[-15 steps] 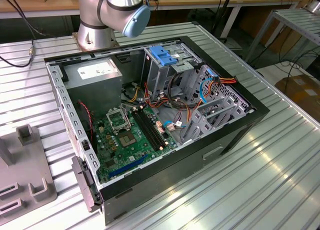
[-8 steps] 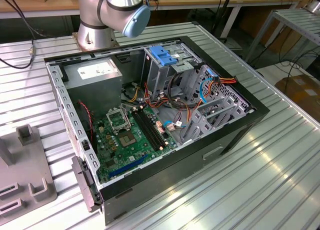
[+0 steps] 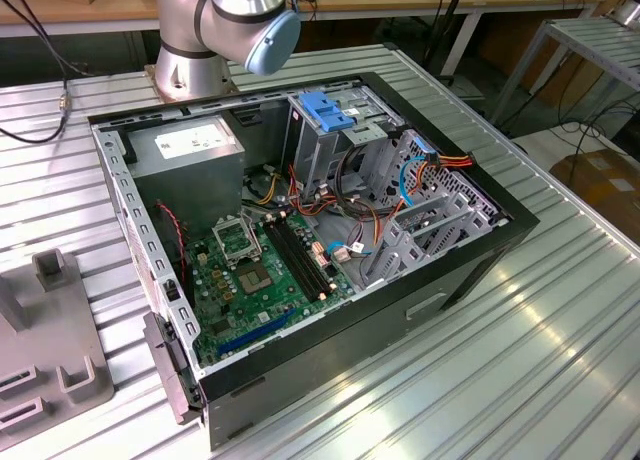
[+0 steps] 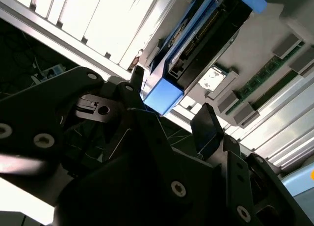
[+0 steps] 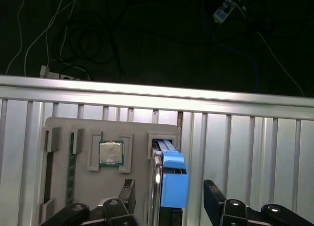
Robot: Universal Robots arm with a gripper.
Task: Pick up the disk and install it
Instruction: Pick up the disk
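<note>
Disk [image 5: 171, 172] is standing edge-on at one edge of the grey tray [image 5: 93, 186], label face hidden, gripper [image 5: 169, 189] straddling it with fingers [image 5: 213, 196] spread, contact indiscernible.

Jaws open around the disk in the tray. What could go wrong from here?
The gripper straddles the disk at its blue plastic rail; closing there may flex the rail or slip off.
The chip sits in the next pocket of the tray, close to one jaw; a sideways drift could knock it.
Cables crowd the case beside the drive cage and might snag the disk.
</note>
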